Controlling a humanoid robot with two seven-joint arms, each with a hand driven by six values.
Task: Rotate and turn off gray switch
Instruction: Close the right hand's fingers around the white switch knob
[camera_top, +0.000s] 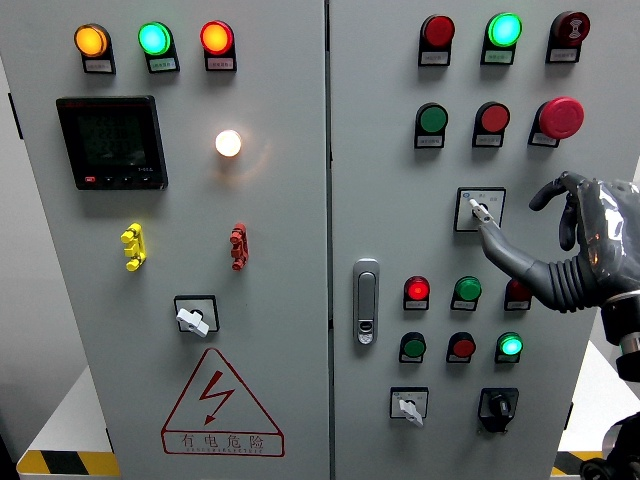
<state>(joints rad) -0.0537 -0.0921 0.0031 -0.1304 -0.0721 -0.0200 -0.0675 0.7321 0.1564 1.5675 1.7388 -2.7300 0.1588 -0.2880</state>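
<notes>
A small gray rotary switch (480, 210) sits on a white square plate on the right cabinet door, below the red and green push buttons. My right hand (560, 240) comes in from the right edge. One long finger (497, 240) stretches out and its tip rests on the lower right of the switch's knob. The other fingers (562, 192) arch to the right of the switch, apart from it, and hold nothing. The knob's pointer leans up and to the left. My left hand does not show.
Lit red (417, 290) and green (467, 290) lamps sit just below the hand. A door handle (366, 300) is left of them. Further selector switches are at the lower right (408, 406), (497, 405) and on the left door (194, 319). A red mushroom button (560, 117) is above the hand.
</notes>
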